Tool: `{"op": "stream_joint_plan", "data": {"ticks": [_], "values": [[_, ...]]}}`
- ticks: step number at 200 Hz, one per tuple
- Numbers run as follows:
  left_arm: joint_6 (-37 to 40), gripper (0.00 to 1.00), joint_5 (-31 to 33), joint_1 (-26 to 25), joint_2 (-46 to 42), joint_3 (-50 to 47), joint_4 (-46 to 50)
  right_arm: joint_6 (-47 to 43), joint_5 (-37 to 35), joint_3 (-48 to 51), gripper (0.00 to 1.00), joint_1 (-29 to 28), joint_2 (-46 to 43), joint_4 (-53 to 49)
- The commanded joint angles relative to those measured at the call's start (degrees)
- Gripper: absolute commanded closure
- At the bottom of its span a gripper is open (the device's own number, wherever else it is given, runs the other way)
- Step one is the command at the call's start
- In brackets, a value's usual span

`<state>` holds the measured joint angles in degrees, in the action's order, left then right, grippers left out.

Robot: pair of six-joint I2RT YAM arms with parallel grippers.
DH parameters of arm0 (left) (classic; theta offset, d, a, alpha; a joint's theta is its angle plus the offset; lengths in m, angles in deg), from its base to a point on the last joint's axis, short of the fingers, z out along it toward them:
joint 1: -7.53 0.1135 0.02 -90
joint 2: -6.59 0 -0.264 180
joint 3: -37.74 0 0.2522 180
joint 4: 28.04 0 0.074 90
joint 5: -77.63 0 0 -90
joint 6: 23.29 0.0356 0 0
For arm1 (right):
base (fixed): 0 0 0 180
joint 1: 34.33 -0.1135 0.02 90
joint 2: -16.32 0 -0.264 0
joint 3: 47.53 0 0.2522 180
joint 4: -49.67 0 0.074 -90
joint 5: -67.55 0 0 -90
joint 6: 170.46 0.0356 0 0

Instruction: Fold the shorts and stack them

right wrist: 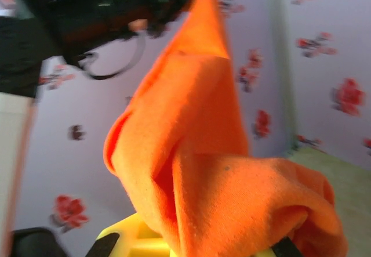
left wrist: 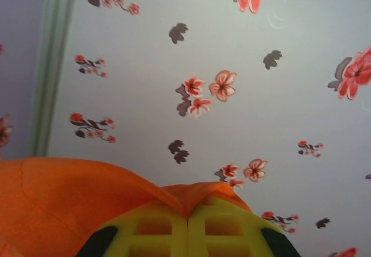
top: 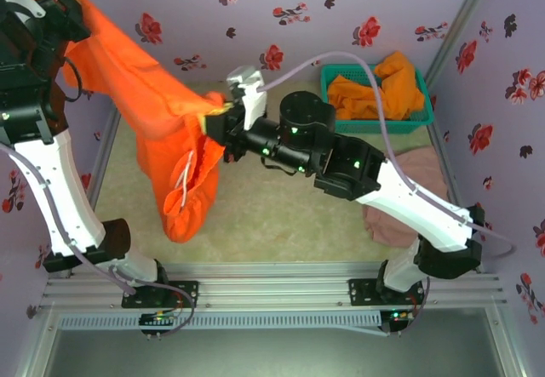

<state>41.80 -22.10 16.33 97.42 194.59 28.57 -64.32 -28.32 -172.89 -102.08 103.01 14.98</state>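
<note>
A pair of bright orange shorts (top: 162, 130) with a white drawstring (top: 184, 181) hangs in the air, stretched between both arms. My left gripper (top: 61, 4) is raised at the top left and shut on one corner of the shorts (left wrist: 87, 202). My right gripper (top: 217, 115) is shut on another part of the cloth (right wrist: 232, 199), which drapes over its yellow fingers (right wrist: 133, 242). A second orange pair (top: 379, 88) lies in the teal basket (top: 417, 122). The dusty pink-beige shorts (top: 409, 198) lie on the table at the right, partly under the right arm.
Floral purple walls (top: 298, 19) close in the beige table (top: 272, 215) at the back and sides. The teal basket stands at the back right corner. A metal rail (top: 272, 288) carries the arm bases along the near edge.
</note>
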Motion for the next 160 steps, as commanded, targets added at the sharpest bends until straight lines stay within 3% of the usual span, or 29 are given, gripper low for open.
{"op": "stream_joint_plan", "data": {"ticks": [1, 32, 60, 80, 95, 106, 119, 134, 160], "values": [[-3.18, 1.00, -4.73, -2.18, 3.55, -3.69, -5.62, 10.22, -8.47, 6.04, 1.00, 6.97, -3.70, -4.04], [1.09, 1.00, -4.43, -8.70, 9.23, -10.63, -6.85, 16.64, -8.70, 20.64, 1.00, 16.41, -6.89, -5.26], [1.89, 0.98, -4.38, -11.31, 14.42, -21.91, -14.60, 19.55, -7.47, 30.81, 1.00, 24.74, -5.81, -4.18], [1.25, 0.83, -5.95, -11.99, 20.74, -22.78, -16.59, 20.41, -5.16, 32.34, 1.00, 29.83, -1.31, -3.75], [0.85, 0.59, -9.13, -12.31, 26.15, -18.55, -15.38, 19.96, -4.94, 29.93, 1.00, 32.72, 3.80, -4.45], [0.79, 0.41, -11.44, -12.40, 28.63, -14.68, -13.80, 19.05, -3.70, 26.13, 0.86, 34.53, 8.17, -5.99], [1.21, 0.29, -12.58, -12.40, 29.05, -11.46, -11.90, 19.21, -2.47, 19.88, 0.68, 36.65, 13.71, -9.99], [2.40, 0.18, -12.01, -12.49, 25.94, -12.15, -11.24, 18.88, 0.71, 13.44, 0.36, 38.46, 19.12, -13.32], [1.73, 0.05, -7.48, -12.49, 15.38, -24.35, -12.93, 17.23, 4.01, 4.74, 0.21, 39.18, 23.77, -17.99]]}}
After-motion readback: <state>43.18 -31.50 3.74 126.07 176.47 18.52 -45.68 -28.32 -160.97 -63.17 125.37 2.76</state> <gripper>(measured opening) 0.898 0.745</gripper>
